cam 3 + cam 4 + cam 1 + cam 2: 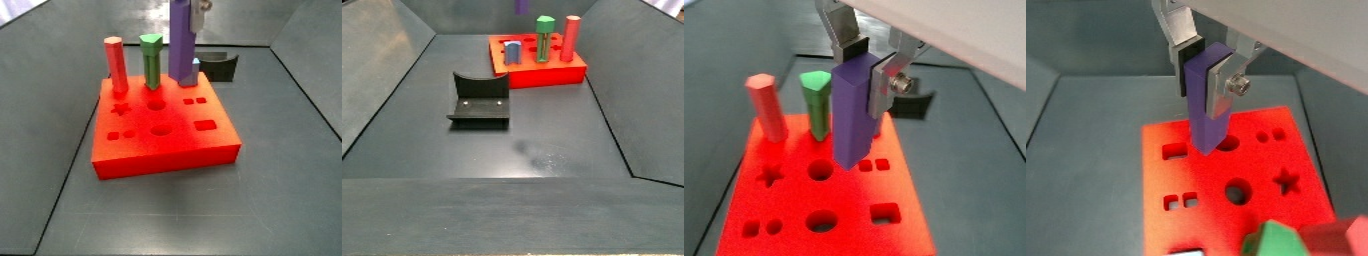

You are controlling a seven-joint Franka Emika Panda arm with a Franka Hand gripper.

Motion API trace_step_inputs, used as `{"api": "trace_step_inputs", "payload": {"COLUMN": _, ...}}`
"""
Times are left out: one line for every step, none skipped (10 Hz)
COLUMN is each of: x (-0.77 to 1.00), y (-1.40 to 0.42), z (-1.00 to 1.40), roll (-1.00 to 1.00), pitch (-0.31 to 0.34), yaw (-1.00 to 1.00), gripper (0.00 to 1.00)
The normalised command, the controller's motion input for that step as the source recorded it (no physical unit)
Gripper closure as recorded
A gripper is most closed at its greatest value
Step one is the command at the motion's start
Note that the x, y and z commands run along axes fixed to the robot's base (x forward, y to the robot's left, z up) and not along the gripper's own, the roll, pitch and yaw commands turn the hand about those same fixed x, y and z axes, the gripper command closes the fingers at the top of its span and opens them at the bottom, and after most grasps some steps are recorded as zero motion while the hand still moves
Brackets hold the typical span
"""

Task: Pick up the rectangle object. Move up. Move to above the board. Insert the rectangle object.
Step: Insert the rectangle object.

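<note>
Rectangle object held over the board

I see the end effector (871, 62) pinching the purple rectangle object (852, 112) upright above the board (798, 215), beside the green peg (815, 100) standing in it.

The two-finger gripper (869, 62) has flat silver metal finger plates (1181, 30) with dark pads, what looks like a round screw head, and a pale grey-white housing above.
</note>
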Motion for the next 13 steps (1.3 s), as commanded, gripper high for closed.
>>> {"api": "trace_step_inputs", "payload": {"x": 0.13, "y": 0.0, "z": -0.28, "roll": 0.0, "pitch": -0.046, "yaw": -0.93, "gripper": 1.0}}
{"api": "trace_step_inputs", "payload": {"x": 0.29, "y": 0.0, "z": -0.24, "roll": -0.02, "pitch": -0.046, "yaw": -0.79, "gripper": 1.0}}
{"api": "trace_step_inputs", "payload": {"x": 0.45, "y": 0.0, "z": -0.19, "roll": -0.04, "pitch": -0.004, "yaw": -0.67, "gripper": 1.0}}
{"api": "trace_step_inputs", "payload": {"x": 0.59, "y": -0.01, "z": -0.21, "roll": -0.02, "pitch": 0.0, "yaw": -0.53, "gripper": 1.0}}
{"api": "trace_step_inputs", "payload": {"x": 0.58, "y": -0.01, "z": -0.25, "roll": 0.0, "pitch": 0.0, "yaw": -0.54, "gripper": 1.0}}
{"api": "trace_step_inputs", "payload": {"x": 0.46, "y": 0.0, "z": -0.27, "roll": 0.0, "pitch": 0.0, "yaw": -0.63, "gripper": 1.0}}
{"api": "trace_step_inputs", "payload": {"x": 0.43, "y": -0.05, "z": -0.29, "roll": 0.0, "pitch": 0.0, "yaw": -0.64, "gripper": 1.0}}
{"api": "trace_step_inputs", "payload": {"x": 0.44, "y": -0.08, "z": -0.33, "roll": 0.0, "pitch": 0.0, "yaw": -0.62, "gripper": 1.0}}
{"api": "trace_step_inputs", "payload": {"x": 0.4, "y": -0.15, "z": -0.35, "roll": 0.0, "pitch": 0.0, "yaw": -0.61, "gripper": 1.0}}
{"api": "trace_step_inputs", "payload": {"x": 0.27, "y": -0.25, "z": -0.22, "roll": 0.06, "pitch": 0.059, "yaw": -0.43, "gripper": 1.0}}
{"api": "trace_step_inputs", "payload": {"x": 0.03, "y": -0.19, "z": -0.17, "roll": 0.11, "pitch": 0.066, "yaw": -0.24, "gripper": 1.0}}
{"api": "trace_step_inputs", "payload": {"x": 0.0, "y": -0.15, "z": -0.16, "roll": 0.14, "pitch": 0.076, "yaw": -0.17, "gripper": 1.0}}
{"api": "trace_step_inputs", "payload": {"x": 0.0, "y": -0.09, "z": -0.16, "roll": 0.13, "pitch": 0.08, "yaw": -0.18, "gripper": 1.0}}
